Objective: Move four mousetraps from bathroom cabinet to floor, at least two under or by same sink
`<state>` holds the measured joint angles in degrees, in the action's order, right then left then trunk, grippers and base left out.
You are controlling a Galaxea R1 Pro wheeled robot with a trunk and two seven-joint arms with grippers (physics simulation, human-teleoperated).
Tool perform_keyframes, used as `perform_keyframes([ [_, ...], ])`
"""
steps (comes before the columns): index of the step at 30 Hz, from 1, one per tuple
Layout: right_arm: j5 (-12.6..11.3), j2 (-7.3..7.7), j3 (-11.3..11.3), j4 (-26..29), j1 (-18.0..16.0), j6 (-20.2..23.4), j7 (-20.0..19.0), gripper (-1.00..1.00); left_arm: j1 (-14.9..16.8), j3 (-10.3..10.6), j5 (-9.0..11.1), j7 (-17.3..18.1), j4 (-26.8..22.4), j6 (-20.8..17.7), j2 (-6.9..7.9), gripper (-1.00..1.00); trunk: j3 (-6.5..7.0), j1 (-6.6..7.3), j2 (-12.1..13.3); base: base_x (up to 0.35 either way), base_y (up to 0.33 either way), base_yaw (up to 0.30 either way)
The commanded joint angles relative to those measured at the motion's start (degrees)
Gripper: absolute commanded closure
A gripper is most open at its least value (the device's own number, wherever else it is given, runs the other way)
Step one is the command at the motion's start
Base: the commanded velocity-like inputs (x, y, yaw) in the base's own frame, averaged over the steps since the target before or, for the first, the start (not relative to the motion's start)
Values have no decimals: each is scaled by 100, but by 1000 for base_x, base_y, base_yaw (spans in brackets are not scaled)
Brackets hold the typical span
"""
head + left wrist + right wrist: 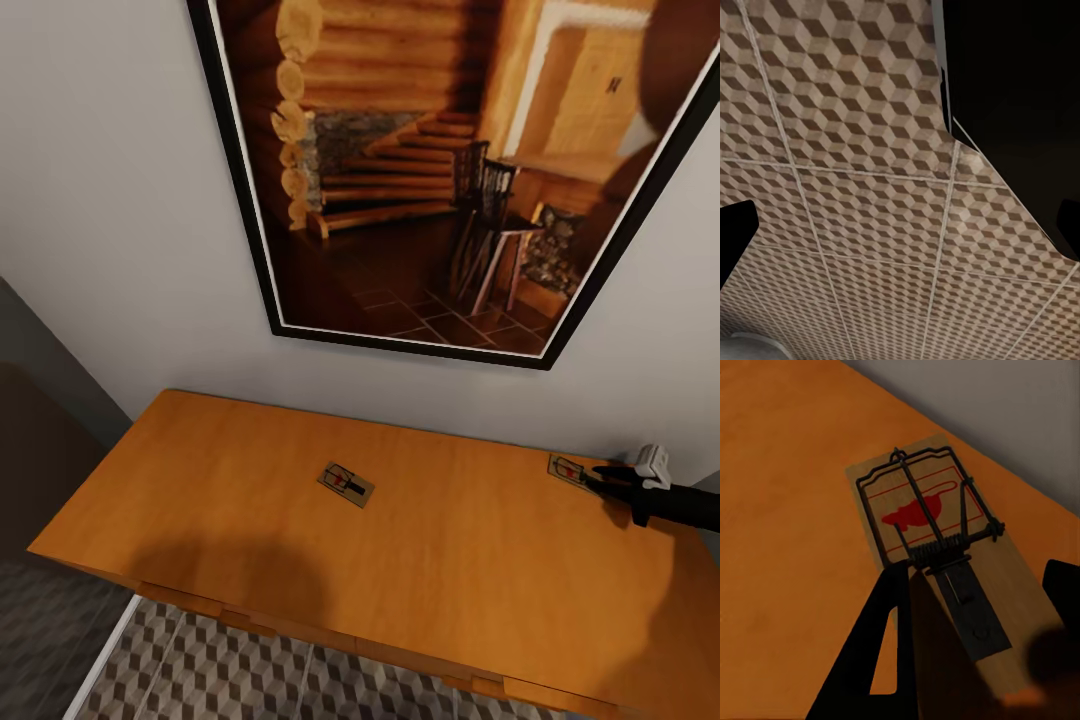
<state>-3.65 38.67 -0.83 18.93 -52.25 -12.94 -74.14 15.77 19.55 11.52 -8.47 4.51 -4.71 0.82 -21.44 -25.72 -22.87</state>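
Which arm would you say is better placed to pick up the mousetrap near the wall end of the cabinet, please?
The right. Its gripper is already at that mousetrap on the cabinet, jaws open on either side of the board. The left wrist view looks down at the bathroom floor, so that arm is probably hanging low, away from the cabinet top.

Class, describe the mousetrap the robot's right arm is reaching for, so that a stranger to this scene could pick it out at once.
Find the low orange-brown wooden cabinet under the large black-framed picture of a log-cabin interior. Two small tan wooden mousetraps with dark wire lie on its top. The one meant lies near the wall at the right, with the black right end effector at it; the other mousetrap lies alone mid-top.
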Motion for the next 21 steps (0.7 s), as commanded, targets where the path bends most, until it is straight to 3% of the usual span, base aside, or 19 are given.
perform_keyframes([
  [1, 30, 0, 76, -172, 3, 33, 117, 100, 6, 49, 53, -5, 6, -12, -3, -100, -10, -6, -5, 0, 0, 0],
  [21, 26, 9, 66, -127, 3, 80, -409, 100, 5, 49, 53, -5, 6, -12, -3, -100, -10, -6, -5, 0, 0, 0],
])
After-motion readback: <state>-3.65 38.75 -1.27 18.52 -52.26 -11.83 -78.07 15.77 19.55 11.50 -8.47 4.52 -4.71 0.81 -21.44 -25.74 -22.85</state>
